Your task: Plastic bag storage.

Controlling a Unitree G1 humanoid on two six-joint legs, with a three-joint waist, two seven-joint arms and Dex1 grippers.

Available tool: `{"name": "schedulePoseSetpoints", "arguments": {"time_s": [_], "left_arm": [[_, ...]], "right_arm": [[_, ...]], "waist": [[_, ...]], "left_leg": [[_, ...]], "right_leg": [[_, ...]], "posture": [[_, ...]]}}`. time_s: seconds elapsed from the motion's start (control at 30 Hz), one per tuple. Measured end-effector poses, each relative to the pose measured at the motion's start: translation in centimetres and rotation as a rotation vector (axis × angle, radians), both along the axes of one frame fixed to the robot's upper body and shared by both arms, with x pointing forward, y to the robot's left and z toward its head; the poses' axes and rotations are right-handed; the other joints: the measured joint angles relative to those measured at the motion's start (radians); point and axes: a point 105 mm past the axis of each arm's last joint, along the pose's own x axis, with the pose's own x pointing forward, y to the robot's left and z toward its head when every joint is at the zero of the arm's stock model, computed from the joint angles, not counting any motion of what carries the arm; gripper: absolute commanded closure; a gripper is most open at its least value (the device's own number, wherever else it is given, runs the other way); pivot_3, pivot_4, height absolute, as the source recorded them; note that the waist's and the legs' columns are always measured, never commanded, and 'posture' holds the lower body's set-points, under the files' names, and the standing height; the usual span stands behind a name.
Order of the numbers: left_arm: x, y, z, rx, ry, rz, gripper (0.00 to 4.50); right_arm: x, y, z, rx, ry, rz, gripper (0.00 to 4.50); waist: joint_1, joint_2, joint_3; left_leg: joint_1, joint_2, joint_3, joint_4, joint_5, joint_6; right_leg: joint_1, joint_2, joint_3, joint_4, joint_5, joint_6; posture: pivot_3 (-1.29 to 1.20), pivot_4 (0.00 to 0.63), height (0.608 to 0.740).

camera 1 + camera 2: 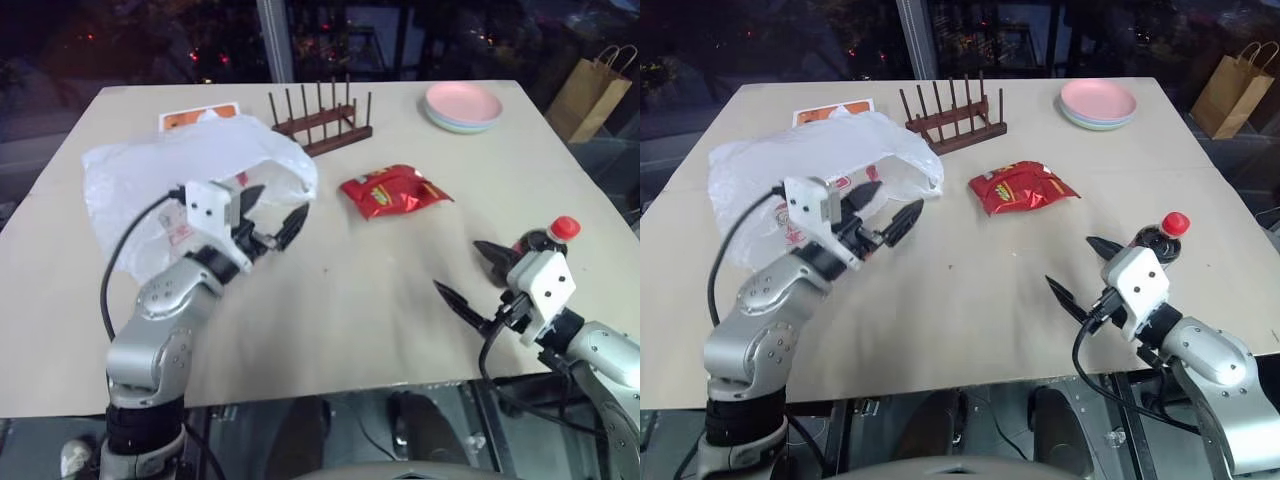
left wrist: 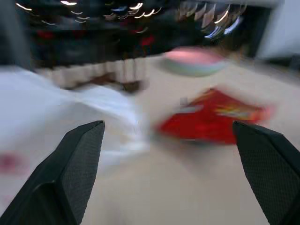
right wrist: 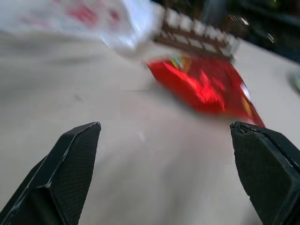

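The pale beige wooden table [image 1: 350,300] stood before dark windows, bearing the large crinkly translucent white plastic bag [image 1: 150,170]. Both the left gripper [image 1: 272,215] and right gripper [image 1: 470,272] hovered wide apart, empty.

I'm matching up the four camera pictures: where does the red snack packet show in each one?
Left eye view: red snack packet, right of centre, upper half.
Right eye view: centre, upper half.
Left wrist view: right of centre, blurred.
Right wrist view: upper right.
Shared landmark: the wooden rack just behind it, with the plastic bag to the packet's left.
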Motion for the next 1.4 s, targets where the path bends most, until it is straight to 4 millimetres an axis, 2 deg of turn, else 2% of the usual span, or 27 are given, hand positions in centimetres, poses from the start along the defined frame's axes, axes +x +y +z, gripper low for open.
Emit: {"name": "schedulePoseSetpoints", "arguments": {"time_s": [0.07,0.17,0.33,0.47,0.6,0.67,0.7,0.73,0.87,0.97,1.0,1.13,1.27,1.33,1.4], "left_arm": [[0.5,2.2,1.1,0.177,-0.059,0.152,0.03],[0.6,3.4,1.2,0.333,-0.091,0.247,0.03],[1.1,6.1,-0.3,0.502,-0.019,0.364,0.03],[3.4,7.5,-2.0,0.601,0.079,0.399,0.03],[5.6,8.4,-1.7,0.654,0.098,0.416,1.18],[6.3,8.7,-2.0,0.65,0.12,0.403,2.46],[6.3,8.7,-2.1,0.65,0.122,0.404,2.46],[6.4,8.3,-2.1,0.555,0.139,0.379,2.62],[6.0,6.3,-2.0,0.177,0.22,0.235,4.37],[5.1,4.8,-0.5,-0.07,0.278,0.121,4.45],[4.5,4.2,0.3,-0.125,0.286,0.082,4.45],[2.9,1.5,1.5,-0.305,0.364,-0.03,4.45],[2.1,-0.5,1.6,-0.404,0.449,-0.072,4.45],[1.8,-0.9,1.8,-0.408,0.468,-0.071,4.45],[1.8,-0.5,1.8,-0.425,0.475,-0.048,4.45]], "right_arm": [[0.0,0.5,0.1,-0.007,-0.004,0.025,0.0],[0.2,0.9,0.2,-0.016,-0.009,0.044,0.0],[0.5,1.7,0.5,-0.014,-0.018,0.078,0.0],[0.8,2.3,0.7,-0.017,-0.021,0.099,0.0],[1.0,2.3,0.5,-0.029,-0.023,0.089,0.0],[1.1,2.3,0.5,-0.03,-0.024,0.077,0.0],[1.1,2.3,0.5,-0.03,-0.024,0.077,0.0],[1.1,2.1,0.4,-0.034,-0.024,0.066,0.0],[1.5,2.1,0.0,-0.057,-0.028,0.035,0.0],[2.6,1.9,-0.6,-0.125,-0.05,0.002,0.0],[3.1,1.9,-1.0,-0.167,-0.061,-0.008,0.0],[5.8,1.9,-1.6,-0.3,-0.126,-0.048,0.0],[8.5,3.1,-2.0,-0.463,-0.232,-0.05,0.0],[10.0,4.0,-2.6,-0.559,-0.281,-0.042,0.0],[11.8,5.1,-2.9,-0.63,-0.33,-0.049,0.0]], "waist": [[-0.001,0.0,0.0],[0.001,0.0,0.0],[0.002,0.0,0.0],[0.007,0.0,0.0],[0.004,-0.001,0.0],[-0.001,-0.001,0.0],[-0.001,-0.001,0.0],[0.001,-0.001,0.0],[0.003,-0.001,0.0],[0.0,-0.001,0.0],[-0.002,-0.001,0.0],[-0.004,-0.001,0.0],[-0.005,-0.001,0.0],[-0.008,-0.001,0.0],[-0.019,-0.001,0.0]], "left_leg": [[0.0,0.0,0.001,-0.001,0.0,0.0],[-0.001,0.0,0.001,-0.001,0.0,0.0],[-0.001,0.0,0.0,-0.002,0.0,0.0],[-0.002,0.0,-0.001,-0.002,0.0,0.0],[-0.002,0.0,0.0,-0.002,0.0,0.0],[-0.003,0.0,0.0,-0.004,0.0,0.0],[-0.003,0.0,0.0,-0.004,0.0,0.0],[-0.002,0.0,0.0,-0.006,0.0,0.0],[-0.003,0.0,0.0,-0.005,0.0,0.0],[-0.003,0.0,0.0,-0.005,0.0,0.0],[-0.002,0.0,0.0,-0.005,0.0,0.0],[-0.001,0.0,0.0,-0.005,0.0,0.0],[-0.001,-0.001,-0.001,-0.004,0.0,0.0],[-0.001,-0.001,-0.001,-0.005,0.0,0.0],[-0.001,-0.001,0.0,-0.005,0.0,0.0]], "right_leg": [[0.0,0.0,0.001,-0.001,0.0,0.0],[0.0,-0.001,0.0,-0.003,0.0,0.0],[0.0,-0.001,-0.001,-0.004,0.0,0.0],[0.0,-0.001,-0.002,-0.003,0.0,0.0],[0.0,-0.001,-0.002,-0.004,0.001,0.001],[-0.001,-0.001,-0.001,-0.004,0.005,0.0],[-0.001,-0.001,-0.001,-0.004,0.005,0.0],[-0.001,-0.001,-0.001,-0.005,0.005,0.0],[-0.001,-0.002,-0.002,-0.006,0.005,0.001],[-0.001,-0.002,-0.002,-0.005,0.005,0.001],[-0.001,-0.002,-0.002,-0.005,0.004,0.002],[0.0,-0.001,-0.002,-0.003,0.004,0.002],[0.0,-0.001,-0.002,-0.003,0.005,0.001],[-0.001,-0.001,-0.001,-0.003,0.005,0.0],[-0.001,-0.001,-0.001,-0.003,0.005,0.0]], "posture": [[0.0,0.15,0.74],[0.0,0.15,0.74],[0.0,0.15,0.74],[0.0,0.15,0.74],[0.0,0.15,0.74],[0.0,0.15,0.74],[0.0,0.15,0.74],[0.0,0.15,0.74],[0.0,0.15,0.74],[0.0,0.15,0.74],[0.0,0.15,0.74],[0.0,0.15,0.74],[0.0,0.15,0.74],[0.0,0.15,0.74],[0.0,0.15,0.74]]}}
